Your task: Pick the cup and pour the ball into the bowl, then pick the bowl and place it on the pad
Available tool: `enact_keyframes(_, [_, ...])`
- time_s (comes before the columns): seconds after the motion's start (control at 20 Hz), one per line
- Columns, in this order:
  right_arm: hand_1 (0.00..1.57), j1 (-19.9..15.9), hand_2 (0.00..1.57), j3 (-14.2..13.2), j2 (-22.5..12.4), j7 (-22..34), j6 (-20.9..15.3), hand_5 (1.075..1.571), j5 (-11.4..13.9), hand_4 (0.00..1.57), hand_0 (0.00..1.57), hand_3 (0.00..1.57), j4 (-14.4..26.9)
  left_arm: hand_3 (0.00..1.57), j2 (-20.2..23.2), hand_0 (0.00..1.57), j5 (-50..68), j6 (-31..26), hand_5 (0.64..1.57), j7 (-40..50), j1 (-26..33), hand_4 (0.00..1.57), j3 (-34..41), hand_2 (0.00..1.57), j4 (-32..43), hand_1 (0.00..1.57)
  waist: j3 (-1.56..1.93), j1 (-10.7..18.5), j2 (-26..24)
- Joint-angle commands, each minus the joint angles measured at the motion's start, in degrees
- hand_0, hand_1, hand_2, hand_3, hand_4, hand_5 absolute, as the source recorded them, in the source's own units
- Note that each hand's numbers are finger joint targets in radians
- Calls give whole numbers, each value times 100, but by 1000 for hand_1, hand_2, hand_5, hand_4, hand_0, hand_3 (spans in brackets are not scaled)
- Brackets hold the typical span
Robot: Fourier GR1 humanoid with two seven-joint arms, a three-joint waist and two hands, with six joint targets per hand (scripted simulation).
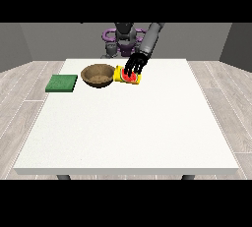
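Nearest you, the white bench (128,132) is a broad bare surface from its front edge up to about mid-depth. Everything you care about sits in the far part of it, toward the robot.

At the far left of your view lies the green pad (62,83), flat on the bench near its left edge, well apart from the other things. To its right stands the brown bowl (97,75), upright, its opening facing up; you can see into it, and its inside looks plain brown. The bowl and the pad do not touch.

Just right of the bowl is the yellow cup (119,75), close beside the bowl's rim; you cannot tell whether the two touch. The cup looks tipped, its mouth turned toward you, and something red (129,77) shows at that mouth. Whether that red thing is the ball you cannot tell.

The black hand (135,66) at the view's right is over the cup, its fingers reaching down across the cup's top and far side. They appear curled round the cup, so read it as grasping the cup. The grey arm runs back and up from it to the robot (125,37) behind the far edge.

You do not see the other hand anywhere.
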Motion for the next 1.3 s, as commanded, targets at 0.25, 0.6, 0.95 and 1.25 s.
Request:
enact_keyframes(0.25, [0, 5, 0, 62, 157, -278, 25, 1566, 188, 382, 0, 0, 799, 1459, -913, 1365, -2390, -197, 1483, 1957, -508, 914, -1782, 1389, 1031, 1365, 8, 266, -544])
enact_keyframes(0.6, [0, 261, 0, -96, 75, -344, 138, 1566, 186, 379, 0, 0, 1281, 1571, -1170, 1506, -3666, -1400, 1501, 2604, -1007, 1064, -2899, 1571, 1363, 1506, -1, 509, -1144])
enact_keyframes(0.95, [0, 474, 0, -110, 176, -909, 405, 1564, 216, 378, 0, 0, 1533, 1571, -1241, 1499, -4057, -2284, 1507, 3259, -740, 1059, -3145, 1571, 465, 1499, -11, 402, -971])
enact_keyframes(1.25, [0, 664, 0, -224, 115, -492, 133, 1564, 214, 364, 0, 0, 1270, 1305, -930, 936, -2110, -1112, 1448, 2190, -83, 1089, -1443, 1369, -159, 936, -29, 841, -1277])
